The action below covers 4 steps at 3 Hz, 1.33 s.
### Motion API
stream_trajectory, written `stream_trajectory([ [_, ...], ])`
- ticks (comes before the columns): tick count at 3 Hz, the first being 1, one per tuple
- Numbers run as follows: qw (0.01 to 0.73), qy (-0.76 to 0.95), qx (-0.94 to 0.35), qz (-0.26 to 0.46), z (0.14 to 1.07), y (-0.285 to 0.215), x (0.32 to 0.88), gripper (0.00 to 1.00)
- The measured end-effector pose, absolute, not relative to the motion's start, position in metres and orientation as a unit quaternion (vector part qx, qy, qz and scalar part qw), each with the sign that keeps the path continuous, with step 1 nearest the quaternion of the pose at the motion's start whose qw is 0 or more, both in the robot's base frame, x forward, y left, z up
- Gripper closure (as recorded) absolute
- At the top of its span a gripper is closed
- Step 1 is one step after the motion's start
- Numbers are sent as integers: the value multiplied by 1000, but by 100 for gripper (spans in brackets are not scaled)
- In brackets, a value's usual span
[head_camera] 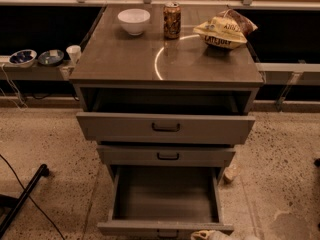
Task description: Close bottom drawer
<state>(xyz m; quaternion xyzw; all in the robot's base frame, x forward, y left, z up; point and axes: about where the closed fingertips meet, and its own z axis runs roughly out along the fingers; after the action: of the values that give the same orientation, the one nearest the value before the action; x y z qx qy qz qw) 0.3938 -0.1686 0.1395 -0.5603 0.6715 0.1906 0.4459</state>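
Grey bottom drawer (165,227) hanging wide open, lower centre of frame
We're at the approach step: the gripper (212,235) just peeks in at the bottom edge by the drawer's front (can't tell if it's clenched or loose). Next we'd push that front straight in.

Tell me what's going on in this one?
A robot is meant to close the bottom drawer of a grey-brown cabinet. That drawer stands pulled far out, and the top drawer and middle drawer are partly out too. The gripper shows only as a pale shape at the picture's lower edge, close by the bottom drawer's front panel. The drawer is not yet pushed in.
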Motion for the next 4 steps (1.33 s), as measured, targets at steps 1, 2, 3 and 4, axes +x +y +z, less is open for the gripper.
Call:
stream_trajectory([
  [1, 463, 680, -537, 188, 145, -160, 418, 100],
  [2, 471, 684, -525, 187, 145, -156, 439, 100],
  [3, 480, 686, -513, 188, 143, -151, 467, 100],
  [4, 487, 685, -511, 180, 144, -146, 498, 100],
])
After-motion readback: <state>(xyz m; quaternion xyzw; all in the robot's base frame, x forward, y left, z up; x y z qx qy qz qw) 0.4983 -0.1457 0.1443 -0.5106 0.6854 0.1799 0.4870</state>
